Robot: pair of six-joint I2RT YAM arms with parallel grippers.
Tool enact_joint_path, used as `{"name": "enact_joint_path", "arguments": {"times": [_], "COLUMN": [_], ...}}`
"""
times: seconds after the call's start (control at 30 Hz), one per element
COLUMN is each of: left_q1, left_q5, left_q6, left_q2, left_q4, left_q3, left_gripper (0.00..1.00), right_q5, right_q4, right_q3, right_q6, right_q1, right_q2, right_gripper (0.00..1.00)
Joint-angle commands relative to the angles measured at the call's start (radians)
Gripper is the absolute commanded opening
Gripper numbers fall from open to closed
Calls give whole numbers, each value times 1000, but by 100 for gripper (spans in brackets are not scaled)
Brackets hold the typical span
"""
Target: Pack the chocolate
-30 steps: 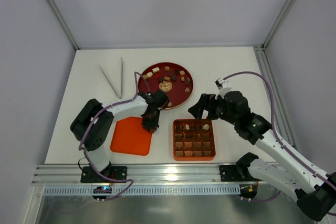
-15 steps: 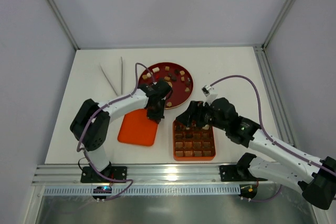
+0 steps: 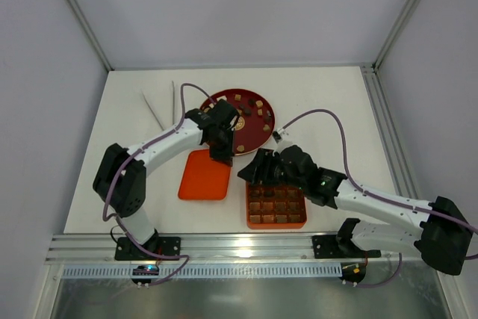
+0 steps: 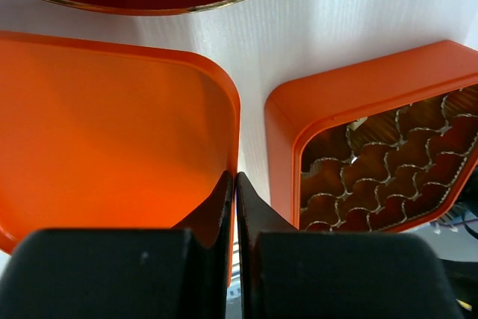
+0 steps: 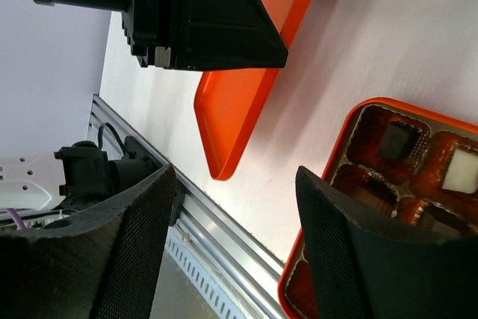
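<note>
Chocolate pieces (image 3: 258, 107) lie on a dark red round plate (image 3: 224, 99). More chocolate fills cells of the orange-red gridded tray (image 3: 248, 213); the right wrist view shows a dark piece (image 5: 399, 140) and a cream piece (image 5: 459, 169) in its corner cells. My left gripper (image 3: 222, 152) is shut on the right rim of the flat orange lid (image 3: 203, 178), its jaws (image 4: 236, 178) pinching that rim next to the tray (image 4: 351, 87). My right gripper (image 3: 251, 172) hangs open over the tray's far-left corner, holding nothing (image 5: 233, 184), with the lid (image 5: 246, 95) just beyond.
A pair of pale tongs (image 3: 163, 107) lies at the back left of the white table. The aluminium rail (image 3: 239, 244) runs along the near edge. The plate's gold rim (image 4: 164, 11) is right behind the lid and tray.
My left gripper shut on the lid's rim and carried it right and back toward the plate. The right arm swung left to the tray's far-left corner, its jaws narrowing.
</note>
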Motion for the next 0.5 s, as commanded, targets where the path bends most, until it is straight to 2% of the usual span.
{"name": "enact_joint_path", "arguments": {"times": [0.0, 0.07, 0.47], "left_q1": [9, 11, 48], "left_q5": [70, 78, 150], "left_q6": [-35, -40, -43], "left_q2": [-33, -33, -72], "left_q4": [25, 28, 42], "left_q3": [42, 44, 43], "left_gripper": [0, 0, 0], "right_q5": [61, 74, 56], "right_q4": [131, 149, 296], "right_q3": [1, 6, 13], "right_q6": [70, 98, 184], "right_q1": [20, 26, 37], "right_q2": [52, 81, 277], "right_gripper": [67, 62, 52]}}
